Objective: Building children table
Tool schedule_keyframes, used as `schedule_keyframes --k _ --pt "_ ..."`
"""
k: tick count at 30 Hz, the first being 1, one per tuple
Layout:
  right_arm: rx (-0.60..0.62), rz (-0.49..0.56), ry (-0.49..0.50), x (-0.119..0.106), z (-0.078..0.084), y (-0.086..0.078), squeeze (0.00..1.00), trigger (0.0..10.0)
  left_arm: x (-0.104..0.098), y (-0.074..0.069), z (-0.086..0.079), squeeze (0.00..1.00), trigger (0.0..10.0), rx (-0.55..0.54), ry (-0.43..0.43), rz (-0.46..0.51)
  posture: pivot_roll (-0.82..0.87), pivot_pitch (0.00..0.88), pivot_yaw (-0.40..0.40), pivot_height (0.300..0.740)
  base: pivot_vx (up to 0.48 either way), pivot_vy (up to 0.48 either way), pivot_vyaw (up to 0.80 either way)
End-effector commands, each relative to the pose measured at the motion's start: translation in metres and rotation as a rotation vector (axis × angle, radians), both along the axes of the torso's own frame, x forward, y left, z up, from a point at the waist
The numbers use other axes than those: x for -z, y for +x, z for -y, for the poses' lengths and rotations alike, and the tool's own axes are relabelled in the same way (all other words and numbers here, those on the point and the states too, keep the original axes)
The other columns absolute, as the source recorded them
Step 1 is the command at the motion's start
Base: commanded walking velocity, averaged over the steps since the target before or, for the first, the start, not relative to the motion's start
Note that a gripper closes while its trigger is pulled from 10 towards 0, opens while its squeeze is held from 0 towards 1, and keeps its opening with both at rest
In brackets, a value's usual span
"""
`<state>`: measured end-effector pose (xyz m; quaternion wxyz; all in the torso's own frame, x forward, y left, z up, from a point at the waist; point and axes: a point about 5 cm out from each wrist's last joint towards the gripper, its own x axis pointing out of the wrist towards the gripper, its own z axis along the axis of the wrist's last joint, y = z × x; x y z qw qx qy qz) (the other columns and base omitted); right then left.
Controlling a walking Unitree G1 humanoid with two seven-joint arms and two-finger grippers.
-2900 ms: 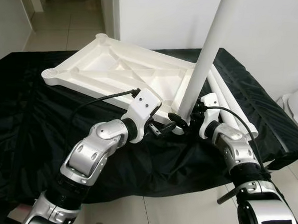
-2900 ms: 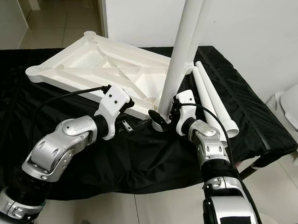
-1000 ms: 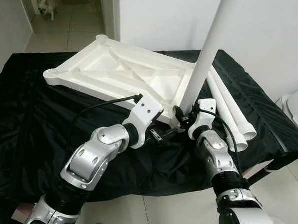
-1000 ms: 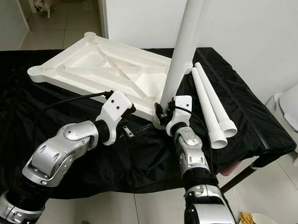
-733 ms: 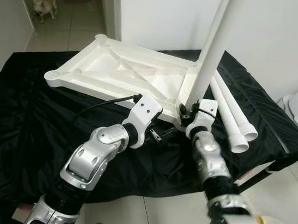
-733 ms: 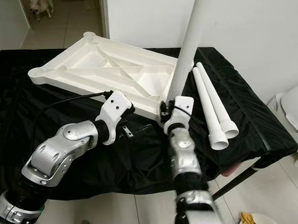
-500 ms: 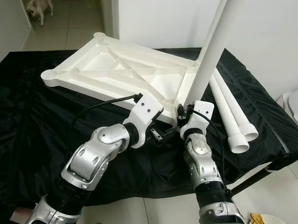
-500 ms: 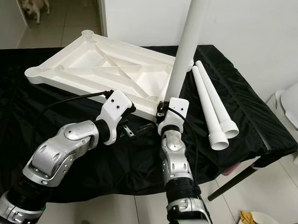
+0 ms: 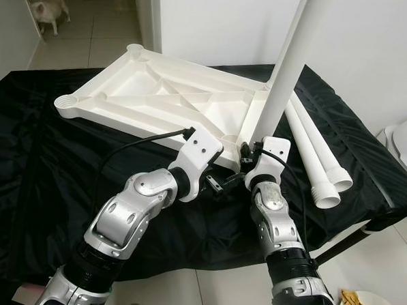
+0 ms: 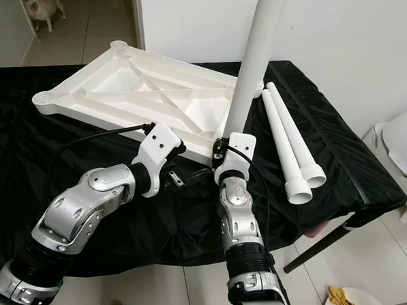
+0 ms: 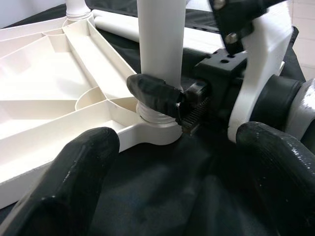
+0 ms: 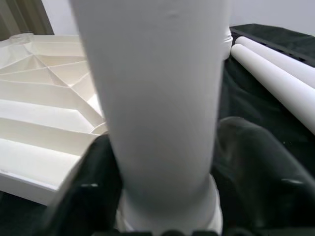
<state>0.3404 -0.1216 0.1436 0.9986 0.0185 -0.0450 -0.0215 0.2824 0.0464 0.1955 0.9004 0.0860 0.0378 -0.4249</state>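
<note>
Four legs, head views: one upright leg (image 9: pixel 284 68) stands in the near right corner socket of the upside-down white tabletop (image 9: pixel 158 99), another in the far right one; two loose legs (image 9: pixel 314 155) lie side by side on the black cloth (image 9: pixel 39 164), just right of the tabletop.
Right gripper, head views: the right gripper (image 10: pixel 220 152) is at the foot of the near upright leg, fingers clamped around it.
Left gripper, head views: the left gripper (image 9: pixel 222 185) hovers over the cloth just before that corner, fingers spread, touching nothing.
Surroundings, head views: a small dog (image 9: pixel 48 9) stands on the tiled floor through the doorway; a white seat (image 10: pixel 403 146) shows at the right edge.
Left wrist view: its two fingertips (image 11: pixel 78 172) sit wide apart; between them are the socket, the leg base and the other gripper's finger pressed on the leg.
Right wrist view: the leg (image 12: pixel 157 98) rises between both fingers (image 12: pixel 256 157), which press its sides; the tabletop ribs lie beyond, the two loose legs to one side.
</note>
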Motion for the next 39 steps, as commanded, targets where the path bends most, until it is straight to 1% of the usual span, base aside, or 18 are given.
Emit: schedule_keyframes --k 1,5,7,11,13,14,15,16,17,18,23,25,26,27,28,30,34,39 --pt "-0.016 0.006 0.013 -0.002 0.003 -0.001 1.00 10.0 -0.003 0.003 0.000 0.00 10.0 -0.007 0.003 0.013 -0.08 0.013 -0.008 0.740 0.000 0.000 0.00" --pt "-0.047 0.019 0.017 -0.004 0.004 0.000 1.00 10.0 -0.003 0.003 0.000 0.00 10.0 -0.006 0.004 0.015 -0.08 0.013 -0.008 0.740 0.000 0.000 0.00" --pt "-0.035 0.021 -0.005 -0.005 0.013 0.001 1.00 10.0 -0.003 0.003 0.000 0.00 10.0 -0.003 0.005 0.014 -0.09 0.017 -0.004 0.740 0.000 0.000 0.00" --pt "-0.027 0.014 -0.013 -0.004 0.019 0.001 1.00 10.0 -0.003 0.002 0.000 0.00 10.0 -0.001 0.005 0.013 -0.09 0.017 -0.002 0.740 0.000 0.000 0.00" --pt "-0.043 0.013 -0.020 -0.004 0.020 0.001 1.00 10.0 -0.003 0.002 0.000 0.00 10.0 0.000 0.006 0.013 -0.09 0.018 -0.002 0.740 0.000 0.000 0.00" --pt "-0.082 0.011 -0.011 -0.004 0.020 0.002 1.00 10.0 -0.003 0.002 0.000 0.00 10.0 0.000 0.007 0.013 -0.08 0.021 0.001 0.740 0.000 0.000 0.00" --pt "-0.143 0.006 -0.010 -0.003 0.018 0.002 0.59 10.0 -0.003 0.002 0.000 0.00 10.0 0.001 0.009 0.013 -0.08 0.021 0.004 0.740 0.000 0.000 0.00" --pt "-0.143 0.006 -0.010 -0.003 0.018 0.002 0.59 10.0 -0.003 0.002 0.000 0.00 10.0 0.001 0.009 0.013 -0.08 0.021 0.004 0.740 0.000 0.000 0.00" --pt "-0.187 0.001 -0.007 -0.003 0.017 0.002 0.00 10.0 -0.003 0.002 -0.001 0.00 10.0 0.001 0.011 0.012 -0.08 0.021 0.005 0.740 0.000 0.000 0.00" --pt "-0.187 0.001 -0.007 -0.003 0.017 0.002 0.00 10.0 -0.003 0.002 -0.001 0.00 10.0 0.001 0.011 0.012 -0.08 0.021 0.005 0.740 0.000 0.000 0.00" --pt "-0.332 0.002 -0.013 -0.004 0.021 0.003 0.00 10.0 -0.003 0.002 -0.002 0.00 10.0 0.001 0.016 0.011 -0.08 0.023 0.010 0.740 0.000 0.000 0.00" --pt "-0.346 0.002 -0.010 -0.005 0.021 0.003 0.00 10.0 -0.003 0.002 -0.002 0.00 10.0 0.001 0.016 0.011 -0.08 0.023 0.010 0.740 0.000 0.000 0.00" --pt "-0.399 0.000 -0.024 -0.005 0.024 0.004 0.00 10.0 -0.003 0.002 -0.002 0.00 10.0 0.002 0.016 0.011 -0.07 0.024 0.011 0.740 0.000 0.000 0.00" --pt "-0.443 -0.003 -0.060 -0.006 0.027 0.005 0.00 10.0 -0.003 0.001 -0.002 0.00 10.0 0.004 0.016 0.010 -0.07 0.024 0.011 0.740 0.000 0.000 0.00" --pt "-0.443 -0.003 -0.060 -0.006 0.027 0.005 0.00 10.0 -0.003 0.001 -0.002 0.00 10.0 0.004 0.016 0.010 -0.07 0.024 0.011 0.740 0.000 0.000 0.00" --pt "-0.514 -0.005 -0.127 -0.008 0.034 0.007 0.00 10.0 -0.003 0.001 -0.002 0.00 10.0 0.006 0.019 0.010 -0.07 0.023 0.012 0.740 0.000 0.000 0.00" --pt "-0.566 -0.012 -0.156 -0.011 0.043 0.011 0.00 10.0 -0.003 0.001 -0.002 0.00 10.0 0.006 0.020 0.009 -0.07 0.024 0.013 0.740 0.000 0.000 0.00" --pt "-0.622 -0.016 -0.180 -0.015 0.047 0.015 0.00 10.0 -0.002 0.000 -0.002 0.00 10.0 0.007 0.021 0.008 -0.06 0.022 0.014 0.740 0.000 0.000 0.00"
